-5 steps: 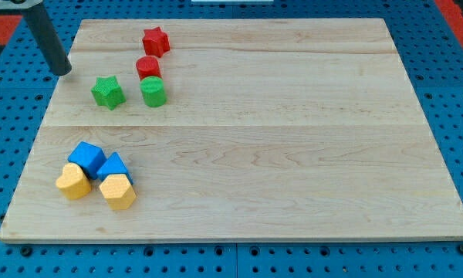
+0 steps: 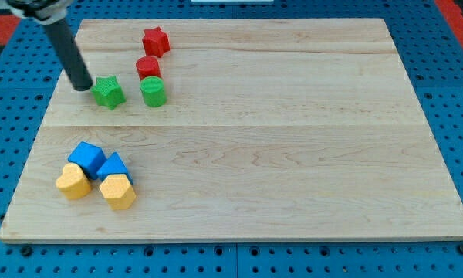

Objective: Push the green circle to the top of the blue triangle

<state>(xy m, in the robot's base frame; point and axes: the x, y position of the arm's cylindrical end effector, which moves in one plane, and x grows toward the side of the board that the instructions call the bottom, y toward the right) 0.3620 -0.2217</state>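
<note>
Our arm carries no pincer, so there is nothing to stand wide, narrow or clamped; it ends in a dark rod, and our tip (image 2: 82,86) rests on the desk (image 2: 293,154) just to the view's left of the green star (image 2: 108,92), close enough that we cannot tell whether the two touch. Beyond the green star, further toward the view's right, sits the green circle (image 2: 153,91), so the star lies squarely between our tip and the piece we are meant to move. Touching the green circle on its upper side is the red circle (image 2: 148,66), with the red star (image 2: 155,40) above that. The blue triangle (image 2: 115,166) lies well below the green circle and slightly to its left, huddled with the blue cube (image 2: 86,157) and two yellow blocks (image 2: 117,191). We judge the push must run downward, so our tip needs to reach the circle's upper side first.
</note>
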